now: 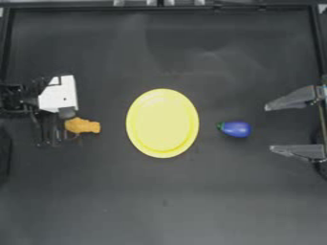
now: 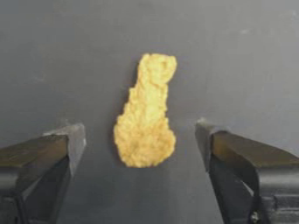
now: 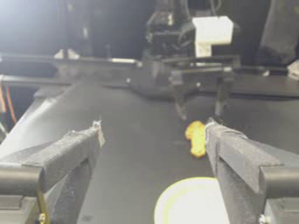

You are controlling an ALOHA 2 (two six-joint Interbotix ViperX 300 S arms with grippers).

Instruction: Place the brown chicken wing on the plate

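Left pincer (image 2: 140, 144) spread astride brown chicken wing (image 2: 146, 113), no contact; knobbly shape may slip during closure, missing plate (image 1: 162, 123)

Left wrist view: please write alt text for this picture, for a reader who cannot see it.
The brown chicken wing lies on the dark table, in the gap between the open jaws of the left gripper; neither jaw touches it. The wing is long and lumpy, and it points away from the camera. Nothing else shows in this view.
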